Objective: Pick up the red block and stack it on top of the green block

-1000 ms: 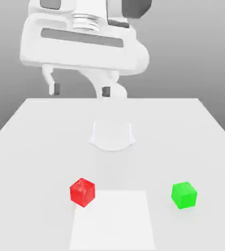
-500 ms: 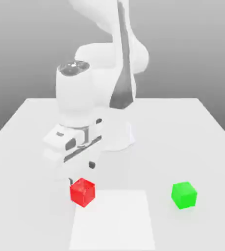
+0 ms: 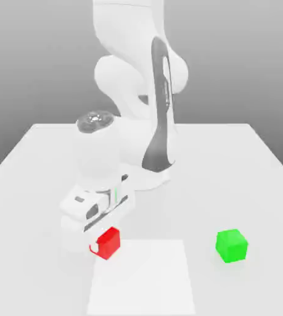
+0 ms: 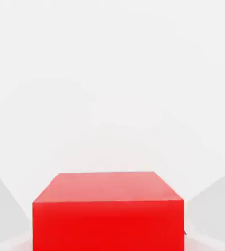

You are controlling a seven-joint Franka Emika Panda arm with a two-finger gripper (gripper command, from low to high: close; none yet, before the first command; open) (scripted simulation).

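Red block pinched in the claw, green block well apart

In the exterior view, the two-finger claw [image 3: 105, 242] is seen low over the white tabletop [image 3: 230, 185], with its fingers closed on the red block [image 3: 108, 243]. The block is partly covered by the near finger, and one of its faces is left exposed toward the exterior view's right. Whether the block is touched by the tabletop beneath it cannot be told. Above the claw, the hand and the white Panda arm [image 3: 97, 154] are seen, the hand being set at a slant to the table's edges. Just beside the claw, toward the exterior view's right and nearer the camera, a paler four-sided patch [image 3: 142, 281] is seen on the tabletop. The green block [image 3: 231, 245] is found well apart from the claw, beyond the patch on the exterior view's right, and is rested on the tabletop with nothing stacked on it.

In the hand view, the red block is seen between the fingers [image 4: 1, 213], one being placed at each side of it. Two of its plain faces are shown, one lighter and one deeper red. Behind it, a pale, plain surface is seen.
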